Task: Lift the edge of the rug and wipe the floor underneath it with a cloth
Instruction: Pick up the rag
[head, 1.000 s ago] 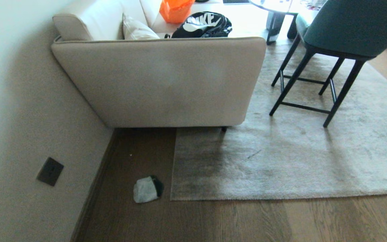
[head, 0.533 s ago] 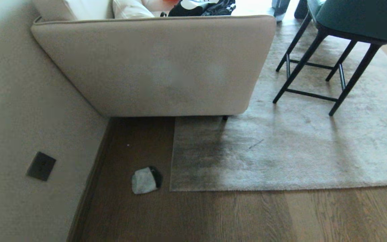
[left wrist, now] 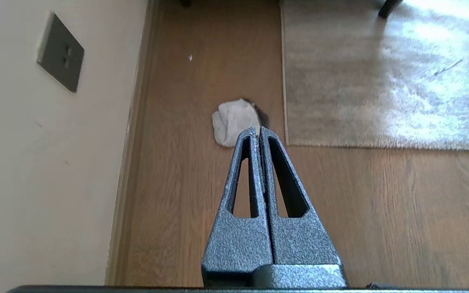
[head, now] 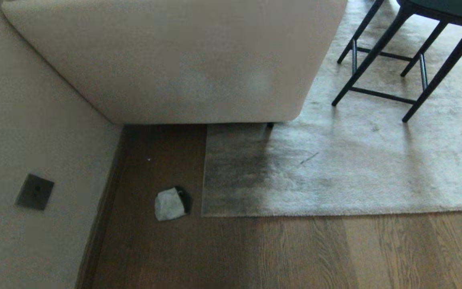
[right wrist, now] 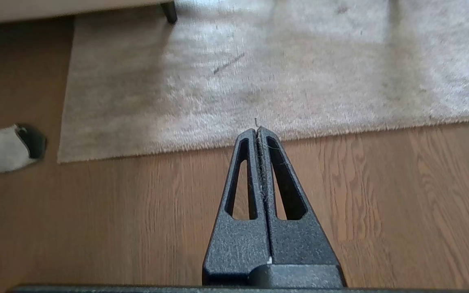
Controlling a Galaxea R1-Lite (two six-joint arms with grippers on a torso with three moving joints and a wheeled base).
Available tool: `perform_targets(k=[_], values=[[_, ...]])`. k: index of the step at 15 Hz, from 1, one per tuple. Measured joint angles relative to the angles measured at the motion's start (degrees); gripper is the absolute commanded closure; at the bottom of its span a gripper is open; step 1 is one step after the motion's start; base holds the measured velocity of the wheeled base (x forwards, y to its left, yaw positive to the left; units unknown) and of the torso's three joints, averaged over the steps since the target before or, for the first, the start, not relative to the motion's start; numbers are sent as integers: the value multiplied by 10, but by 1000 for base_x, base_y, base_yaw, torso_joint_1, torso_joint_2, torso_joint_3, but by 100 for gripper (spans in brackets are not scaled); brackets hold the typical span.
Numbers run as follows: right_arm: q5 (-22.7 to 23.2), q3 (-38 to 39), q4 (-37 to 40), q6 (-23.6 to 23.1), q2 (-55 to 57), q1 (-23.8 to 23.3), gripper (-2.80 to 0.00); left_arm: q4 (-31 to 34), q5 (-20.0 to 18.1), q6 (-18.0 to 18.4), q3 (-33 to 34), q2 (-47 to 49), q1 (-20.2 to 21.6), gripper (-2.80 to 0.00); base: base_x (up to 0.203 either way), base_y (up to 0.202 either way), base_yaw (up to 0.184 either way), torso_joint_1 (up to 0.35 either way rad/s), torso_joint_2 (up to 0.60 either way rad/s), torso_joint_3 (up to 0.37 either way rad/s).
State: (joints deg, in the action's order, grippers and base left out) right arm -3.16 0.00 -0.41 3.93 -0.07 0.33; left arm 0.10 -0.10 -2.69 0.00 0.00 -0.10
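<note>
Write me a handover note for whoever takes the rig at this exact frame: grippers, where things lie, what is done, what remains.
Left gripper: shut, empty, hanging above the floor near the cloth.
Right gripper: shut, empty, above the floor by the rug edge.
Cloth: on bare floor, just left of the rug's corner, between rug and wall.
Rug: lying flat; a sofa and chair stand on its far part.
Done: nothing yet.
Left: pick up the cloth, lift the edge, wipe underneath.

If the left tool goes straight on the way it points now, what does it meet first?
Probably the cloth: the shut left tool points at its near edge on the floor. Depth is unclear, and nothing else shows in between.
</note>
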Motion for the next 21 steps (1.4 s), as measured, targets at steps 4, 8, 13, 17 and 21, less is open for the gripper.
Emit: perform_targets(k=[4, 8, 13, 17, 21], values=[[0, 0, 0, 0, 0, 0, 0, 0, 0, 0, 0, 0, 0, 0, 0, 0, 0, 3, 2, -195], [0, 0, 0, 0, 0, 0, 0, 0, 0, 0, 0, 0, 0, 0, 0, 0, 0, 3, 0, -197], [0, 0, 0, 0, 0, 0, 0, 0, 0, 0, 0, 0, 0, 0, 0, 0, 0, 2, 2, -199], [0, 0, 0, 0, 0, 0, 0, 0, 0, 0, 0, 0, 0, 0, 0, 0, 0, 3, 1, -196], [0, 0, 0, 0, 0, 0, 0, 0, 0, 0, 0, 0, 0, 0, 0, 0, 0, 4, 3, -196]])
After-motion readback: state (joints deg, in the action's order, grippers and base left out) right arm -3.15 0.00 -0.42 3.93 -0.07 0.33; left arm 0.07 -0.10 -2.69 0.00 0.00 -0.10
